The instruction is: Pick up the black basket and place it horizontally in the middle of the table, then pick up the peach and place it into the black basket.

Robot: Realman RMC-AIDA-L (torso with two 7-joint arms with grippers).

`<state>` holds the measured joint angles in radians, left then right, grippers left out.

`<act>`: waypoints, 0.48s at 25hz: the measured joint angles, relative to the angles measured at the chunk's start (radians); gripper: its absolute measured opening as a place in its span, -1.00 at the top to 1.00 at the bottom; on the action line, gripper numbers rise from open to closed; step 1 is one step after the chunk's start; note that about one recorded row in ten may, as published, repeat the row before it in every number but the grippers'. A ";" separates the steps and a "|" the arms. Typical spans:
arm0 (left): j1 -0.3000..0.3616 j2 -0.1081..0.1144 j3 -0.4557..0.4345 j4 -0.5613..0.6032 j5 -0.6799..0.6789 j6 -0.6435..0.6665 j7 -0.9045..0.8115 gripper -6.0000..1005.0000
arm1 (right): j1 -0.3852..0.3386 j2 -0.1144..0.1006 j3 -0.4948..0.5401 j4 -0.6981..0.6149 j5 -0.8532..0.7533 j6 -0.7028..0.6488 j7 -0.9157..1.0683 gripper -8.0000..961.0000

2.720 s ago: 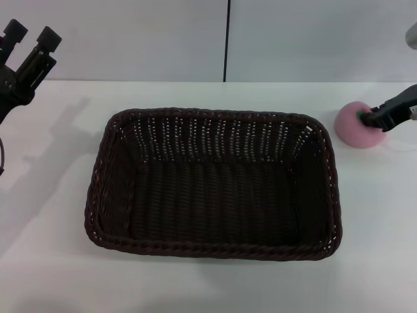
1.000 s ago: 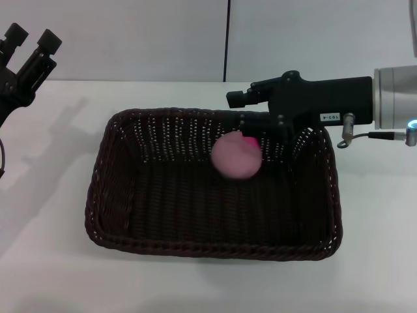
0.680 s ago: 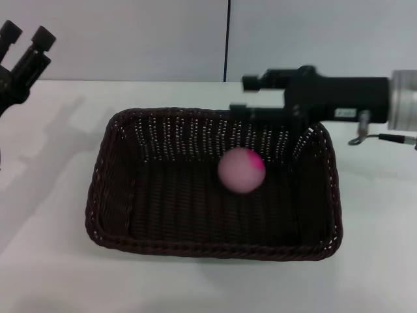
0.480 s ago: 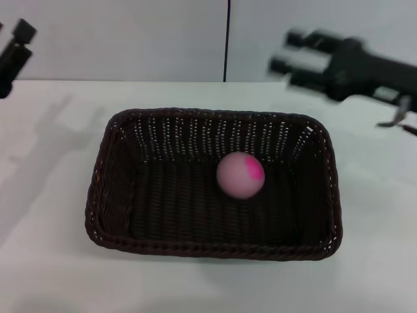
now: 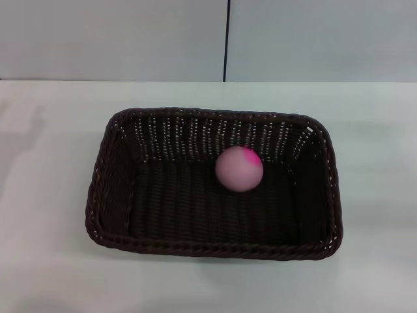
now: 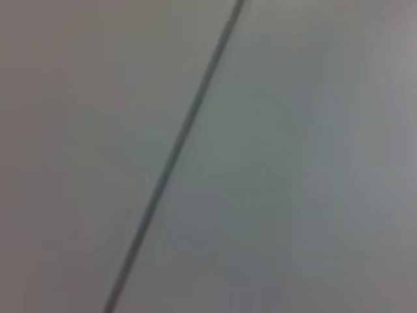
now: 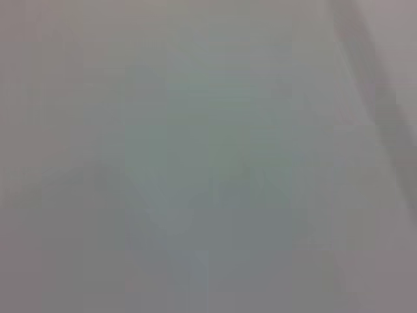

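The black basket (image 5: 104, 195) lies lengthwise across the middle of the white table (image 5: 45, 130) in the head view. The pink peach (image 5: 239, 169) rests inside it, on the basket floor toward the far wall, right of centre. Neither gripper shows in any view. Both wrist views show only pale grey wall; the left wrist view has a thin dark seam (image 6: 176, 153) running across it.
A dark vertical seam (image 5: 226, 39) splits the grey wall behind the table. Bare white tabletop lies on all sides of the basket.
The right gripper carried the peach over the basket, let it go and drew back out of view to the right. The left gripper left the view at the top left. The peach settled in the basket.
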<state>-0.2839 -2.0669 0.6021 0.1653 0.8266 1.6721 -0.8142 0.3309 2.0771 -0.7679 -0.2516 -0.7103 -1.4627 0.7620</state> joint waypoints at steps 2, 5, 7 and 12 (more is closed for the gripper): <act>0.002 0.000 -0.021 -0.007 0.000 0.002 0.015 -0.61 | -0.004 0.001 0.045 0.036 0.037 -0.002 -0.037 -0.46; 0.002 -0.001 -0.057 -0.021 0.000 0.003 0.047 -0.61 | -0.005 0.001 0.109 0.071 0.056 -0.002 -0.061 -0.46; 0.000 -0.001 -0.068 -0.028 0.000 0.003 0.050 -0.61 | -0.006 0.001 0.144 0.084 0.058 -0.002 -0.063 -0.46; -0.005 -0.001 -0.078 -0.035 0.000 0.003 0.051 -0.61 | -0.007 0.002 0.187 0.096 0.060 -0.002 -0.064 -0.46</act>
<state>-0.2894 -2.0681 0.5242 0.1304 0.8268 1.6751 -0.7635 0.3242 2.0786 -0.5808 -0.1559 -0.6506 -1.4649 0.6976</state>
